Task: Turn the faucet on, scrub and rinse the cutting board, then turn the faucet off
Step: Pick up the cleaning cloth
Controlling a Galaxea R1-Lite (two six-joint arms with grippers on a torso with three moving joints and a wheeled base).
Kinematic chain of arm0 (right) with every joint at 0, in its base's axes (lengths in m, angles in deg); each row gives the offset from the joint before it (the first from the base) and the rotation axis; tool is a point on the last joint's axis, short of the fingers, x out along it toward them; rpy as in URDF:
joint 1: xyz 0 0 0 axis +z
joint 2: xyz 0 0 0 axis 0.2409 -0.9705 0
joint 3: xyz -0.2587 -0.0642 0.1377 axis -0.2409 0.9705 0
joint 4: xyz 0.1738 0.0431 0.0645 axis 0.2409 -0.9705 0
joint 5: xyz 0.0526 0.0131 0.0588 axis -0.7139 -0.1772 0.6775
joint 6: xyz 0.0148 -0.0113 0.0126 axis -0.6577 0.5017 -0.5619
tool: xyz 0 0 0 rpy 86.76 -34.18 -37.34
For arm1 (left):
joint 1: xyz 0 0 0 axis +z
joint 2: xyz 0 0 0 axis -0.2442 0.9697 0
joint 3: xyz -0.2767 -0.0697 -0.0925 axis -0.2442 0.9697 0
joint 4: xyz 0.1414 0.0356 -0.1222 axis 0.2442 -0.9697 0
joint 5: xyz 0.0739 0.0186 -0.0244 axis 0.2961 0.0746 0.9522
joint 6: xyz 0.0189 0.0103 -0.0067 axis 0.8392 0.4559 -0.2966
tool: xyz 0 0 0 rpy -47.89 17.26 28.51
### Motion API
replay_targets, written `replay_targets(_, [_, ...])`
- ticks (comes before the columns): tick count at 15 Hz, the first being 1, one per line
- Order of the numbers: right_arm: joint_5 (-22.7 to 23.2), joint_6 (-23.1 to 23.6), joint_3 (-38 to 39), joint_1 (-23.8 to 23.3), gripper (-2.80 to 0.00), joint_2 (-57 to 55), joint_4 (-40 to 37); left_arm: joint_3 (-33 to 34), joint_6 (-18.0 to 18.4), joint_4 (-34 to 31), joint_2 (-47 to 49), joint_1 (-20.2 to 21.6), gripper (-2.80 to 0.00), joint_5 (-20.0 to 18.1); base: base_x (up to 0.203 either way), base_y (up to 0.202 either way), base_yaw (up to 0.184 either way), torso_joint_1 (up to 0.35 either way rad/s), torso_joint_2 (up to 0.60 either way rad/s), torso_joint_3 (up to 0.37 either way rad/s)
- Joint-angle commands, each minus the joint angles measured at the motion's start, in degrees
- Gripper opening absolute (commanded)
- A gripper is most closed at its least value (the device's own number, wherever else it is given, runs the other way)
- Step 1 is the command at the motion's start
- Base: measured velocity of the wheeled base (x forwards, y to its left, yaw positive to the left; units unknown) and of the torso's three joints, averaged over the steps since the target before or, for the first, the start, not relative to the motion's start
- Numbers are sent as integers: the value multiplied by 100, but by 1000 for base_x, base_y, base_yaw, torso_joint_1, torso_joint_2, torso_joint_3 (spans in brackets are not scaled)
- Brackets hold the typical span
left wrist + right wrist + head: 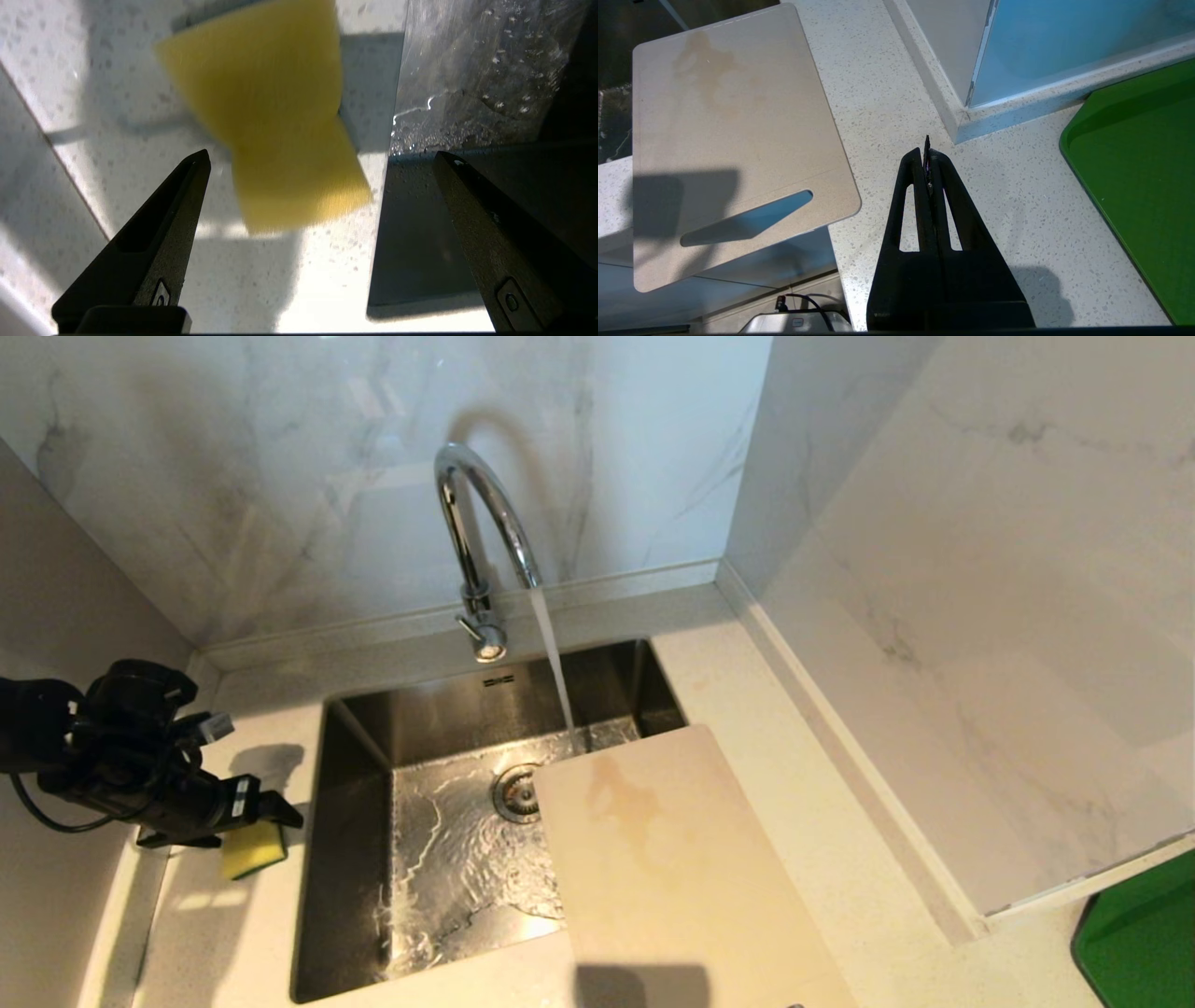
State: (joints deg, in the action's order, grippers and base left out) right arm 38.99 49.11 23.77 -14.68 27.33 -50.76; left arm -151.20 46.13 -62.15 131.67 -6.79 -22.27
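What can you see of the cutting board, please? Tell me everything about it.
The cutting board is a thin cream-white rectangle, plastic by its look, with rounded corners and a slot handle at its near end. A brownish stain marks the far half. It lies flat, bridging the sink's right side, its near end overhanging the counter's front edge. The running water falls just beyond it. No gripper touches it.

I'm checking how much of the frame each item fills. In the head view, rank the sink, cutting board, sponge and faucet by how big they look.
Largest to smallest, as they appear:
1. sink
2. cutting board, though it runs off the frame's edge and sits nearer the camera, so this is unsure
3. faucet
4. sponge, partly hidden by the left gripper
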Motion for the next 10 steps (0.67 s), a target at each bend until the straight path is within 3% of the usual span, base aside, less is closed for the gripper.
replay_targets(1, [-2,0,9,-3,-280,9,2,-123,-4,-11,175,3,0,2,0,0,0,0,0,0])
replay_targets(8, [-2,0,9,-5,-280,9,2,-277,-4,-11,371,4,0,11,0,0,0,0,0,0])
replay_targets(9, [-2,0,9,3,-280,9,2,-294,-5,-2,388,11,-280,20,0,0,0,0,0,0])
replay_targets(10, [-2,0,9,3,-280,9,2,-310,-4,-11,388,12,-280,19,0,0,0,0,0,0])
